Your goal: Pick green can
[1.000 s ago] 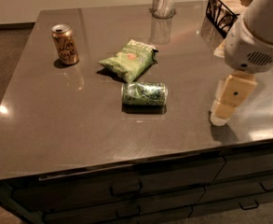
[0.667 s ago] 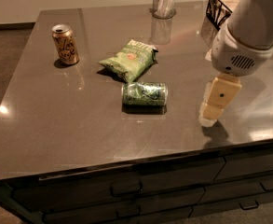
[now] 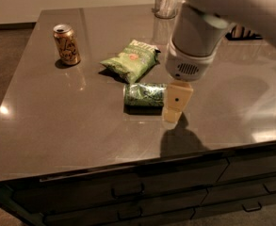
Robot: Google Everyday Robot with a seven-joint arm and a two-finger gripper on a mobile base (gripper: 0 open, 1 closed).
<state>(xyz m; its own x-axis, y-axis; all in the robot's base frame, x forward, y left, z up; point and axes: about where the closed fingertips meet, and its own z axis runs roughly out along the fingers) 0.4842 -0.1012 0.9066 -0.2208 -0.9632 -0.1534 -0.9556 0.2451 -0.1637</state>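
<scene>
The green can (image 3: 143, 94) lies on its side near the middle of the grey table (image 3: 71, 126), its dark-green and white mottled side facing me. My gripper (image 3: 174, 111) hangs from the white arm above the can's right end, its cream finger covering that end. Only one finger shows from this side. The arm's white wrist sits just above and behind the can.
A light-green chip bag (image 3: 132, 59) lies just behind the can. A tan-gold can (image 3: 66, 44) stands upright at the back left. A clear glass jar (image 3: 166, 1) stands at the back edge. Drawers (image 3: 128, 192) run below the table's front edge.
The arm has swung left from the table's right side, and the gripper now hovers above the green can's right end. The can, bag and gold can have not moved.
</scene>
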